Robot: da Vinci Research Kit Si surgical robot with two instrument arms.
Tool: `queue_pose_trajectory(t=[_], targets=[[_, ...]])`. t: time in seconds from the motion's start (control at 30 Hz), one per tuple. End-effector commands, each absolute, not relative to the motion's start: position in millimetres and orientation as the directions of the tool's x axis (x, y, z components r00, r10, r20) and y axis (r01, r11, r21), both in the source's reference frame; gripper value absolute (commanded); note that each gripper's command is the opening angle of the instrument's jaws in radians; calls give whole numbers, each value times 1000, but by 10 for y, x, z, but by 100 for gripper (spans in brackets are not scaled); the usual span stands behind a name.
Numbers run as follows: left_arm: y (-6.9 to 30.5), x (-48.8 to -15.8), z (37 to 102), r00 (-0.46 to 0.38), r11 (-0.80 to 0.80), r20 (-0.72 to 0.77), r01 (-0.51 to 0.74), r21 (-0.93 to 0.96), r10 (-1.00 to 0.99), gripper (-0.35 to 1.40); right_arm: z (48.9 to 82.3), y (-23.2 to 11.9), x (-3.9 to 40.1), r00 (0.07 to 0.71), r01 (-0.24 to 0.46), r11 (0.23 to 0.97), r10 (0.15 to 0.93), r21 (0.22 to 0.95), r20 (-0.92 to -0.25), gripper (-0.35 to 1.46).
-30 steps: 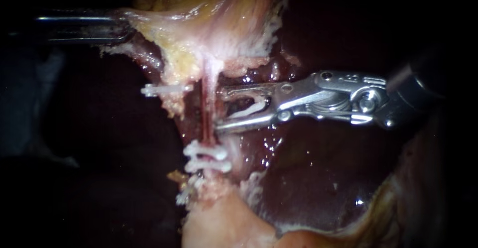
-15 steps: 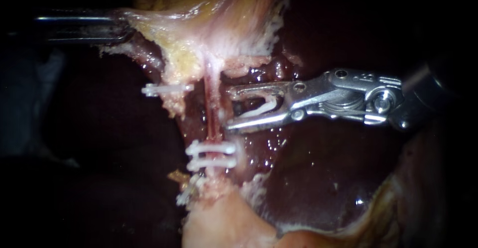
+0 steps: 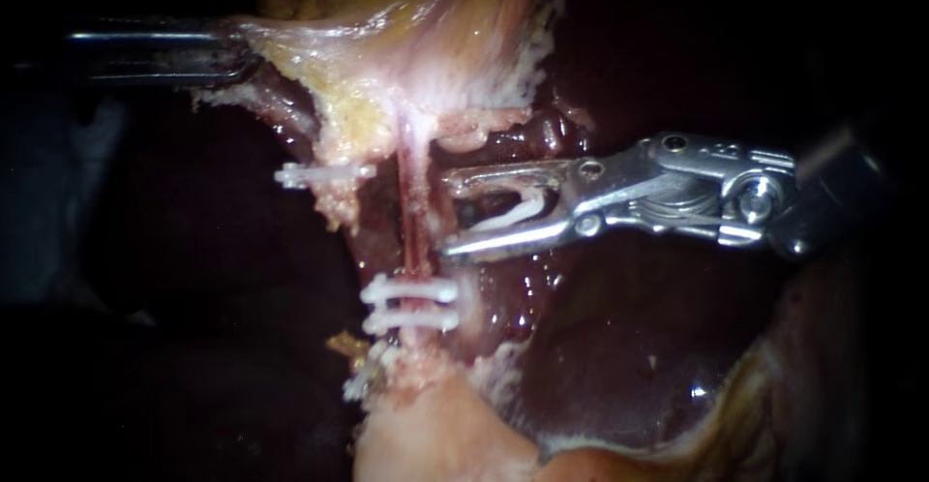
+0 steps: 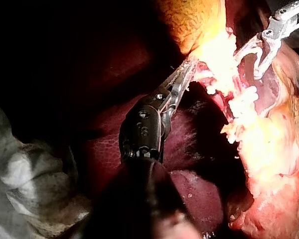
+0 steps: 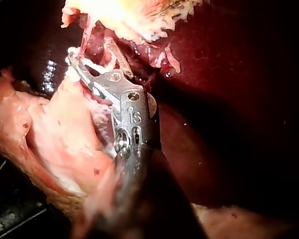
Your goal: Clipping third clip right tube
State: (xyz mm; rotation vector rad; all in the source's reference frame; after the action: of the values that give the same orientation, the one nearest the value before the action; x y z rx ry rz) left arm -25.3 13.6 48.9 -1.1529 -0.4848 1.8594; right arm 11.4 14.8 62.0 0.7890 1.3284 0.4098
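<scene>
The hand of the right instrument (image 3: 447, 214) is seen with its two jaws standing apart and a white clip (image 3: 508, 213) carried between them, one end against the upper jaw and the other reaching down to the lower jaw. The tips of these jaws are held just beside the right tube (image 3: 414, 221), on the side from which the shaft comes in, and the tube is not enclosed by them. The right tube is seen as a thin pink-red strand running from the gallbladder (image 3: 435, 46) down to a pale mass of tissue (image 3: 426, 434). Lower on it, below the level of the jaws, two white clips (image 3: 409, 291) are set across it, one just under the other. A further clip (image 3: 324, 172) is seen on the far side of the tube, sticking out from a yellowish strand. The hand of the left instrument (image 3: 237, 51) is clenched on the edge of the gallbladder, whose tissue is drawn out toward it. Dark red liver (image 3: 600, 346) is seen behind and under the right instrument.
</scene>
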Motion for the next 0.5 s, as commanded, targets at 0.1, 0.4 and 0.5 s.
queue_pose_trajectory(t=[0.1, 0.4, 0.5], targets=[[136, -253, 488, -192, -545, -523, -470, -694, 831, -35, 620, 148, 109, 224, 166, 678, 681, 716, -697, 49], [136, -253, 488, -192, -545, -523, -470, -694, 831, -35, 620, 147, 105, 227, 164, 665, 693, 728, -684, 49], [136, -253, 488, -192, -545, -523, -470, -694, 831, -35, 618, 146, 102, 231, 161, 648, 708, 744, -667, 49]])
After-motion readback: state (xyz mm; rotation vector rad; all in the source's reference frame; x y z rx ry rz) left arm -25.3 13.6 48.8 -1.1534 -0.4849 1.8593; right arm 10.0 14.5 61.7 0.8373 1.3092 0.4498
